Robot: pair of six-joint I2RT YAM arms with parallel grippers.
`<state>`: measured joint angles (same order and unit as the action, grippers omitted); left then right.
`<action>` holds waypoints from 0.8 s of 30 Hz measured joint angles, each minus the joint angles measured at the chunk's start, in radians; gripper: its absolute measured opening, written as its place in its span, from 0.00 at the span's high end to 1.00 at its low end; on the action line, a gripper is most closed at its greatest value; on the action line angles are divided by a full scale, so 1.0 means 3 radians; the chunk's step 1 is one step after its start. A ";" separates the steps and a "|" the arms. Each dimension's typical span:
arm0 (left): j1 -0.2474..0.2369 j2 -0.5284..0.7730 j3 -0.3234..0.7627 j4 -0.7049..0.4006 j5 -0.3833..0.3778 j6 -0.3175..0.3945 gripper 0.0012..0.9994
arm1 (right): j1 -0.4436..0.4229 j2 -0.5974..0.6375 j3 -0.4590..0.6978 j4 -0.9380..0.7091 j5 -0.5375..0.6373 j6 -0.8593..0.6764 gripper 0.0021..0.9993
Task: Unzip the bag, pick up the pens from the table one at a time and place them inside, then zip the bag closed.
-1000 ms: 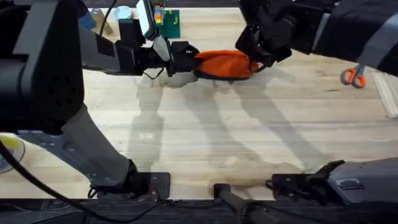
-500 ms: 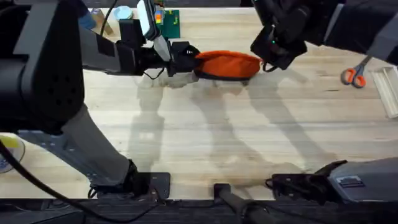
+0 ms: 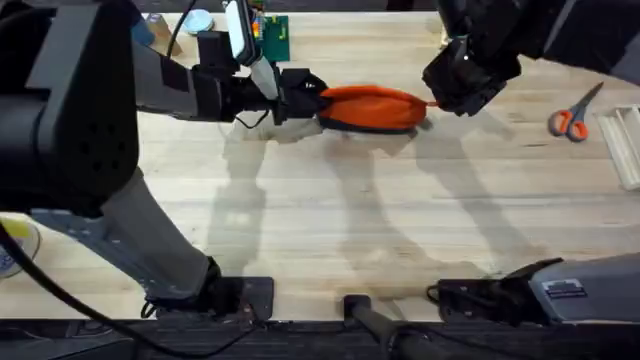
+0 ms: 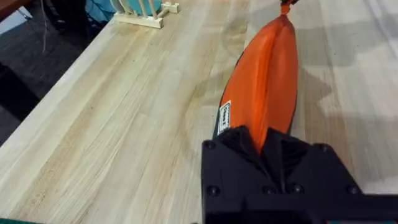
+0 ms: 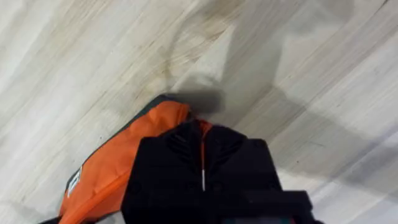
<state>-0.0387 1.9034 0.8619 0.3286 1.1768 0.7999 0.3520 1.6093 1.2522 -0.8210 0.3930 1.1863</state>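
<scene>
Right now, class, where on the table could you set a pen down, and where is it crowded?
Free: the wide bare table between the bag and the arm bases. Crowded: the far strip, where the left tool and right tool hold the bag, with scissors to the right.

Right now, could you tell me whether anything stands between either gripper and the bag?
Nothing visible does. The left gripper is shut on one end of the bag, and the right gripper is closed on the zipper pull at the opposite end. The scissors lie well aside.

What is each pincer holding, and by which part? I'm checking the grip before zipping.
The left pincer clamps one end of the orange bag. The right pincer pinches the orange zipper pull at the other end.
</scene>
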 joint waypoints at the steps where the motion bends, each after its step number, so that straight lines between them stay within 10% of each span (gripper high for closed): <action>1: 0.0000 0.0000 0.0000 0.0001 0.0002 0.0000 0.96 | -0.0017 0.0001 -0.0008 0.0001 -0.0005 0.0030 0.97; 24: 0.0032 0.0000 0.0000 -0.0009 0.0056 0.0000 0.96 | -0.0093 -0.0207 -0.1161 0.1134 -0.0033 0.1006 0.97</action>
<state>-0.0292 1.9034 0.8619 0.3260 1.1934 0.7998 0.3241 1.5474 0.9038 -0.4808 0.3832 1.4882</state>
